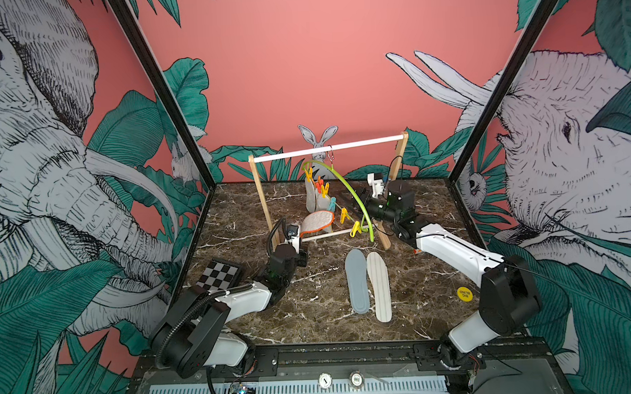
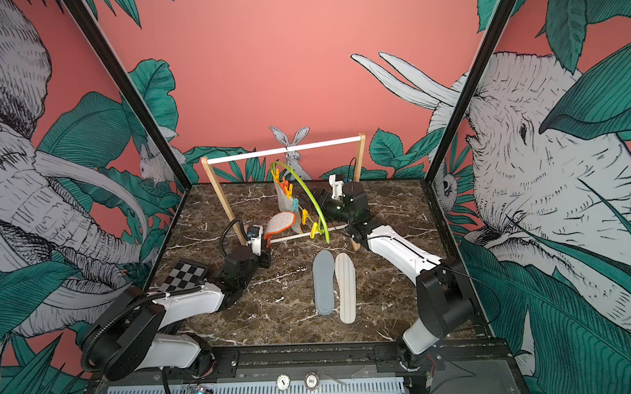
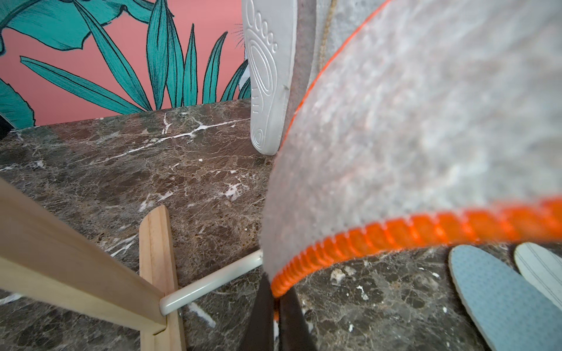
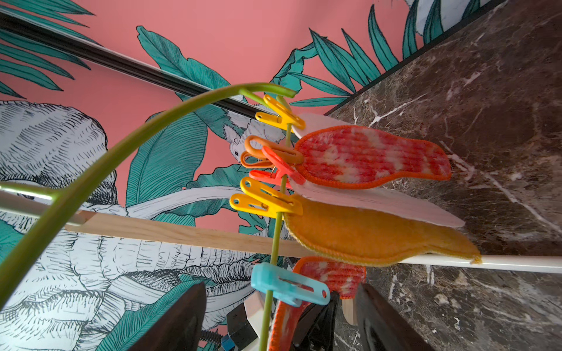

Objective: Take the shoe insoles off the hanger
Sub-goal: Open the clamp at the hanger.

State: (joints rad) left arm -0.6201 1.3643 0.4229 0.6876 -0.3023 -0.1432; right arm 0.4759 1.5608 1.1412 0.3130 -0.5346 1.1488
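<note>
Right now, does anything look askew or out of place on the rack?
Yes. The hanger hangs steeply slanted, its near end down by the rack's lower bar, and the left pincer holds an orange-edged insole out sideways.

Left arm (image 1: 245,301) reaches forward, left fingers (image 3: 261,319) pinched shut — right arm (image 1: 449,251) extended farther, right fingers (image 4: 176,322) spread apart.

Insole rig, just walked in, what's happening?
The left gripper is shut on the edge of an orange-edged insole, held out sideways from the hanger. The right gripper stands open at the blue peg near that insole's other end; whether the peg grips it cannot be told. A grey-blue insole and a white striped insole lie on the table. Other insoles hang pegged.
</note>
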